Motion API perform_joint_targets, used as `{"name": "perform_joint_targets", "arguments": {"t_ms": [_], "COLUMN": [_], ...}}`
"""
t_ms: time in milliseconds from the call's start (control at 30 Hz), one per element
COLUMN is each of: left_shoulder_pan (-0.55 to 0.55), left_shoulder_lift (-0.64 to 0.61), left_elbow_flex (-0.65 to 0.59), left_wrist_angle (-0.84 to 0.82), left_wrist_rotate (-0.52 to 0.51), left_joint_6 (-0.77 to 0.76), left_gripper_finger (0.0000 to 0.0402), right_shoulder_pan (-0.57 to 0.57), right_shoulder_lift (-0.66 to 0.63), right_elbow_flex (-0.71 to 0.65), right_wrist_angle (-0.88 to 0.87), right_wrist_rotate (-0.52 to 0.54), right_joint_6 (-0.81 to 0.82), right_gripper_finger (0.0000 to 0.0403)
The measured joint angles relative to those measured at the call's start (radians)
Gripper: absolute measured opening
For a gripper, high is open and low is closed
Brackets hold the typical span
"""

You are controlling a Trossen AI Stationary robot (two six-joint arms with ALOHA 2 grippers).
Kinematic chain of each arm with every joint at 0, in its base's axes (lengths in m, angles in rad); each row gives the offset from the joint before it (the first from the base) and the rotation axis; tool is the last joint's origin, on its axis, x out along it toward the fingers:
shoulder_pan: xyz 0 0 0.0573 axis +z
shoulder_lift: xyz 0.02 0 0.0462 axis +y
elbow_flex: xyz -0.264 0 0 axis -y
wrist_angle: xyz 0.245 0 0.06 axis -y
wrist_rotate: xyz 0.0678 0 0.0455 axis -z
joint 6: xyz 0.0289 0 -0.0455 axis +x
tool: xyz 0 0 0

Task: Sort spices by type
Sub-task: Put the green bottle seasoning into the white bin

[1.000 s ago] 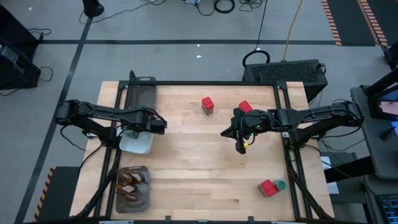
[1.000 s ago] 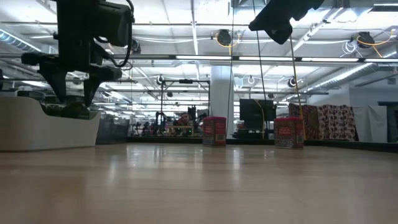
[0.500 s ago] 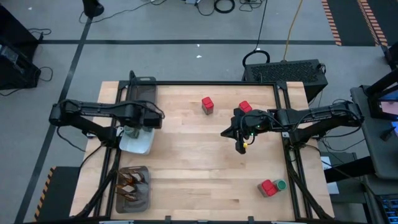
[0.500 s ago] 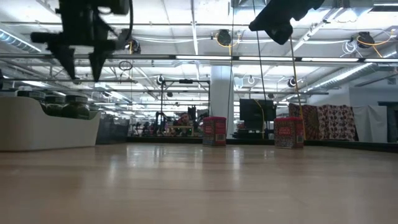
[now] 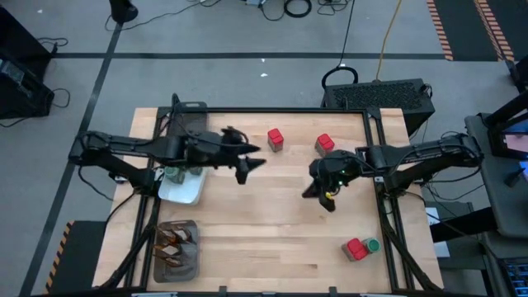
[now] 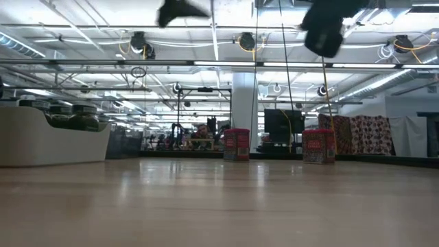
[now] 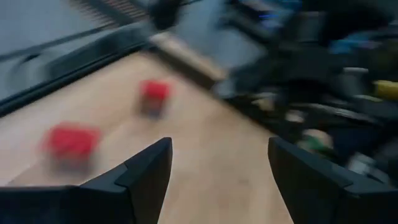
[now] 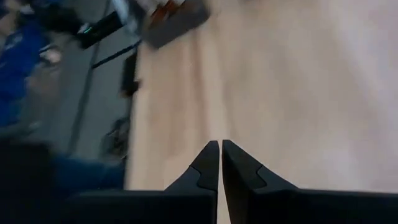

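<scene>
I see a pale wooden table (image 5: 264,223) standing on a grey floor with cables, and the low view looks across it into a big hall with strip lights. At the table's left edge sits a white dish (image 5: 183,189) with green-lidded jars (image 5: 172,174) in it. A grey mesh tray (image 5: 176,249) in the near left corner holds brown-orange sachets (image 5: 173,242), and a second mesh tray (image 5: 186,120) stands in the far left corner. Two red boxes (image 5: 275,139) (image 5: 324,144) stand apart near the far edge. A third red box (image 5: 355,248) sits by the near right corner, touching a green-lidded jar (image 5: 371,245). My left gripper (image 5: 252,165) is above the table's middle, just right of the dish, fingers spread and empty. My right gripper (image 5: 328,200) is right of the middle, fingers pressed together with nothing between them.
</scene>
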Motion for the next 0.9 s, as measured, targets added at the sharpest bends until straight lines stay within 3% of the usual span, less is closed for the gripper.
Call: {"name": "perform_joint_targets", "arguments": {"t_ms": [100,400,600,733,900], "left_shoulder_pan": [0.001,0.017,0.052,0.068,0.075], "left_shoulder_lift": [0.033,0.104,0.147,0.161,0.161], "left_elbow_flex": [0.0,-0.001,-0.001,-0.002,-0.002], "left_wrist_angle": [0.131,0.084,0.094,0.097,0.108], "left_wrist_rotate": [0.089,0.117,0.178,0.195,0.196], "left_joint_6": [0.065,0.125,0.152,0.167,0.199], "left_gripper_finger": [0.0267,0.0267,0.0267,0.0267,0.0266], "right_shoulder_pan": [0.052,0.247,0.345,0.398,0.461], "right_shoulder_lift": [-0.029,-0.143,-0.161,-0.161,-0.161], "right_elbow_flex": [0.0,0.0,0.0,0.0,0.016], "right_wrist_angle": [-0.085,-0.214,-0.225,-0.254,-0.335], "right_wrist_rotate": [-0.076,-0.206,-0.376,-0.421,-0.558], "right_joint_6": [0.091,0.49,0.727,0.821,0.864], "right_gripper_finger": [0.0,0.0,0.0,0.0007,0.002]}}
